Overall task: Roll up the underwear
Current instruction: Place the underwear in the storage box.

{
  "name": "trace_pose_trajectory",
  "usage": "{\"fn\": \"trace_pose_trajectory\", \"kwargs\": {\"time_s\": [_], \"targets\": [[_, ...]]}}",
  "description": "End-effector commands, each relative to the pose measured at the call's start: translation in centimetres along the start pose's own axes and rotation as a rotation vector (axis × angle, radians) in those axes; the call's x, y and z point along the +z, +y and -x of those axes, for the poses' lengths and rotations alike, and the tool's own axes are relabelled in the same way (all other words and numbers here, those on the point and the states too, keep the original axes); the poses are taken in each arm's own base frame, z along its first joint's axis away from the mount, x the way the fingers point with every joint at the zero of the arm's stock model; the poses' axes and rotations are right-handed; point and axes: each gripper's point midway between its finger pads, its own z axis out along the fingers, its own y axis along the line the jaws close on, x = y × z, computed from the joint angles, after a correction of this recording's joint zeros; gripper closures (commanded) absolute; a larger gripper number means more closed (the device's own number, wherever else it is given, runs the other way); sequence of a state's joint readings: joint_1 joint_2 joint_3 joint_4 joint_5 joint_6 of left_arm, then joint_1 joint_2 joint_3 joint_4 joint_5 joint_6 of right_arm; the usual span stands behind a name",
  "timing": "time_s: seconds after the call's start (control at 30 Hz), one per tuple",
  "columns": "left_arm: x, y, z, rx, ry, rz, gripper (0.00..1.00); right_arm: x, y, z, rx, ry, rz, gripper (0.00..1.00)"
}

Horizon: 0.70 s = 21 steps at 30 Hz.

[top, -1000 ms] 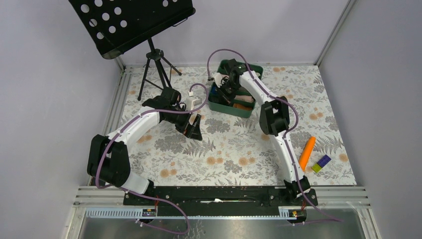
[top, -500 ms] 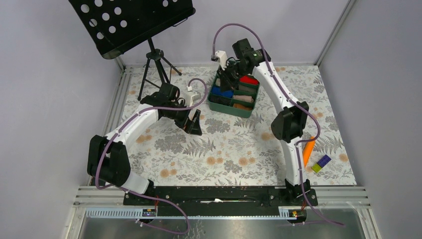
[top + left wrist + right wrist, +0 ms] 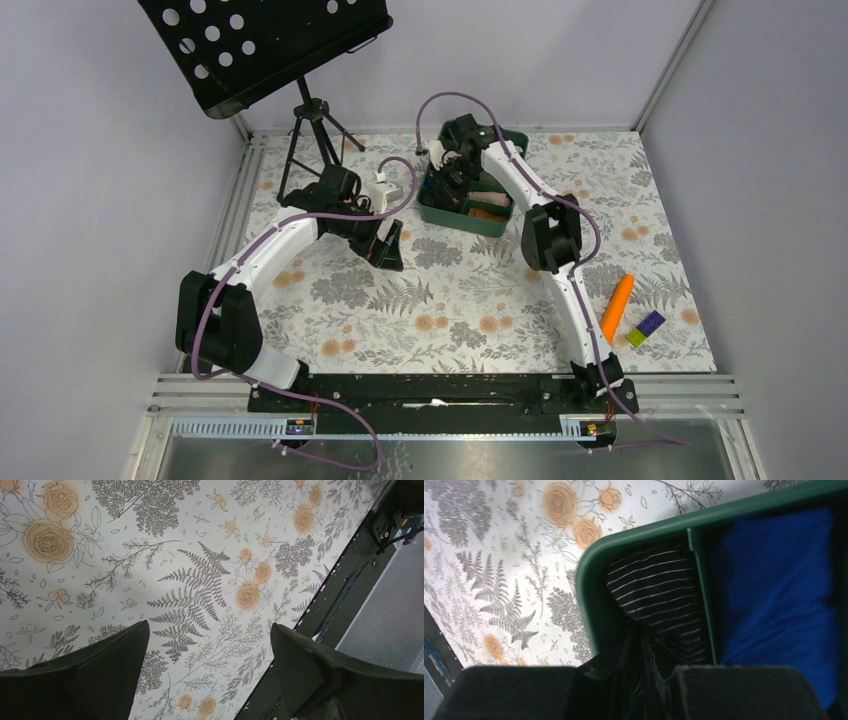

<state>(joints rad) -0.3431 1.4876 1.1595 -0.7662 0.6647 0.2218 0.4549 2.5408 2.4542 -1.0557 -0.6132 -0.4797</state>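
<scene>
The right tool [image 3: 634, 680] pinches a fold of the underwear [image 3: 659, 590], which lies in the green tray's [image 3: 591, 580] corner compartment at frame centre. A blue cloth [image 3: 774, 580] fills the next compartment, frame right. The left tool [image 3: 210, 645] hangs wide open over the floral table [image 3: 200, 555], gripping nothing.

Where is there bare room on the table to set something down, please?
Bare: the floral stretch between left gripper, right arm and near rail. Crowded: the green tray under the right gripper; carrot and blocks at right.
</scene>
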Motion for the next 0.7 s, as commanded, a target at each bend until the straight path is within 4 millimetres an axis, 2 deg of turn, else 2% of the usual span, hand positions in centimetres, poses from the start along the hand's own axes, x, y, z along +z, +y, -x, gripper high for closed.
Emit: {"fn": "trace_pose_trajectory", "kwargs": {"time_s": [0.0, 0.07, 0.13, 0.27, 0.37, 0.47, 0.53, 0.63, 0.67], "targets": [[-1.1, 0.2, 1.7, 0.062, -0.050, 0.033, 0.01, 1.2, 0.8, 0.2, 0.006, 0.026, -0.007, 0.83], [-1.2, 0.3, 2.0, 0.068, -0.054, 0.043, 0.01, 0.4, 0.8, 0.7, -0.006, 0.017, -0.033, 0.83], [-1.5, 0.3, 2.1, 0.079, -0.056, 0.051, 0.01, -1.6, 1.3, 2.0, -0.033, -0.020, -0.052, 0.83], [-1.6, 0.5, 2.2, 0.090, -0.059, 0.058, 0.01, -6.3, 3.5, 4.4, -0.092, -0.102, -0.077, 0.82], [-1.9, 0.8, 3.0, 0.100, -0.076, 0.065, 0.01, -10.1, 5.5, 5.8, -0.139, -0.162, -0.100, 0.78], [-2.3, 1.4, 4.4, 0.117, -0.098, 0.101, 0.01, -13.4, 6.6, 6.4, -0.157, -0.210, -0.130, 0.69], [-3.0, 2.3, 5.8, 0.119, -0.125, 0.166, 0.01, -15.6, 6.6, 6.4, -0.143, -0.240, -0.163, 0.61], [-5.2, 4.3, 8.5, 0.101, -0.207, 0.346, 0.01, -19.4, 6.5, 6.2, -0.140, -0.290, -0.226, 0.48], [-6.4, 5.1, 9.4, 0.094, -0.257, 0.428, 0.01, -20.7, 6.4, 6.1, -0.139, -0.311, -0.249, 0.39]]}}
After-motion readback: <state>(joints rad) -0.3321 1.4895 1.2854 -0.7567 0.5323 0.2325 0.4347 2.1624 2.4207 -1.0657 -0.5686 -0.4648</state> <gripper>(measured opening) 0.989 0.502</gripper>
